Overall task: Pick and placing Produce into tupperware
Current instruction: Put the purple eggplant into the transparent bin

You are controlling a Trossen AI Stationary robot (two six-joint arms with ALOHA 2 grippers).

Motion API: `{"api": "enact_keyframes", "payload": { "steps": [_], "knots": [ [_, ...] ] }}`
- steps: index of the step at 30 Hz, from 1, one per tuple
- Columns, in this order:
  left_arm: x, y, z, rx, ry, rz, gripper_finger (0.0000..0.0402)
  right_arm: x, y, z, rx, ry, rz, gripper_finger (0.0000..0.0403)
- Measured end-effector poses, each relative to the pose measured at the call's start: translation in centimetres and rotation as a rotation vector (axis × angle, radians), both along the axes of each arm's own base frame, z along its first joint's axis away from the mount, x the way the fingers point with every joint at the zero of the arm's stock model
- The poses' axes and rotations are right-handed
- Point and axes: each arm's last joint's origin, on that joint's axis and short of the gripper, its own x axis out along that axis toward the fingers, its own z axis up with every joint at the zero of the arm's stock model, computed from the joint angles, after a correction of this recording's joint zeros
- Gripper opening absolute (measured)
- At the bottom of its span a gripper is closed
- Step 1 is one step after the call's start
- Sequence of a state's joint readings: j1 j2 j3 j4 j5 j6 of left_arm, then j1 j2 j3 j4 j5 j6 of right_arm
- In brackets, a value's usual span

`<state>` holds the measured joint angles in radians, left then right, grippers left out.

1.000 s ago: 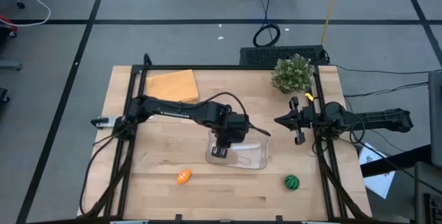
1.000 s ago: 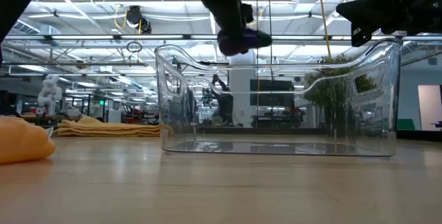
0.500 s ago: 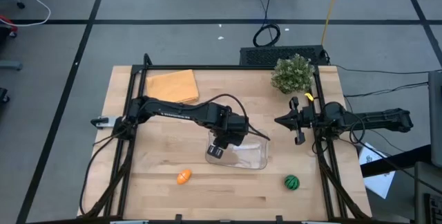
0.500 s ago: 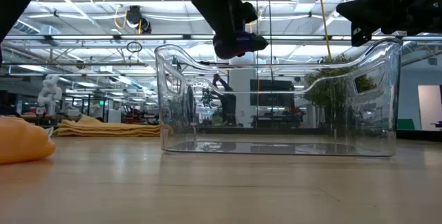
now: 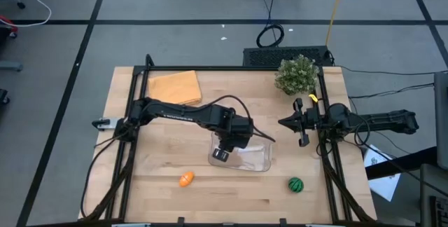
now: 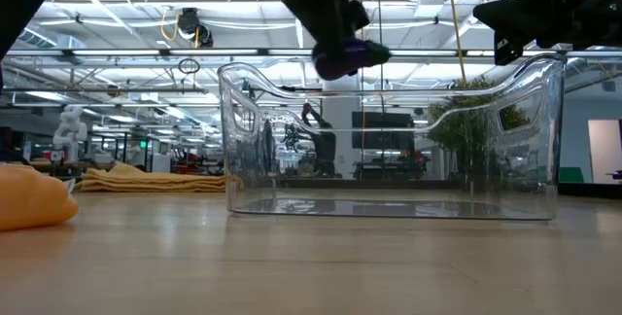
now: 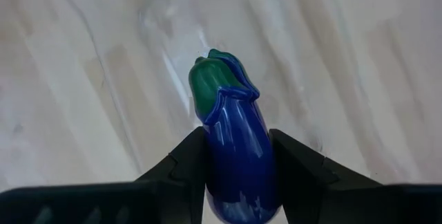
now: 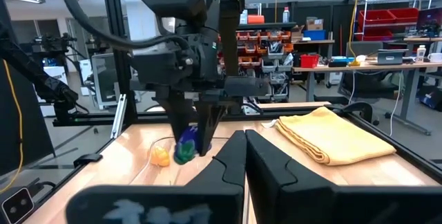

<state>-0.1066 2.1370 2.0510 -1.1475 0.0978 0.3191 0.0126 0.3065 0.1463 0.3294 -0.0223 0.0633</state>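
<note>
We see the pale wooden counter (image 5: 161,192) carrying the clear, rounded-corner tupperware (image 5: 253,158). Above its left end the left gripper (image 7: 238,160) pinches the glossy purple eggplant (image 7: 238,156); since a moment ago it has swung slightly sideways. Only the wrist views show its green cap. Right gripper (image 5: 282,122), fingers closed, waits right of the tupperware.
</note>
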Motion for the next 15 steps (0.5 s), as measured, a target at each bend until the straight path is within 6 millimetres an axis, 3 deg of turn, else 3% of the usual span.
{"api": "enact_keyframes", "payload": {
  "steps": [15],
  "knots": [
    [1.8, -0.3, -3.2, -0.041, 0.023, 0.043, 0.0131, 0.1, 0.0, 0.0, 0.001, 0.004, 0.000, 0.0000]
  ]
}}
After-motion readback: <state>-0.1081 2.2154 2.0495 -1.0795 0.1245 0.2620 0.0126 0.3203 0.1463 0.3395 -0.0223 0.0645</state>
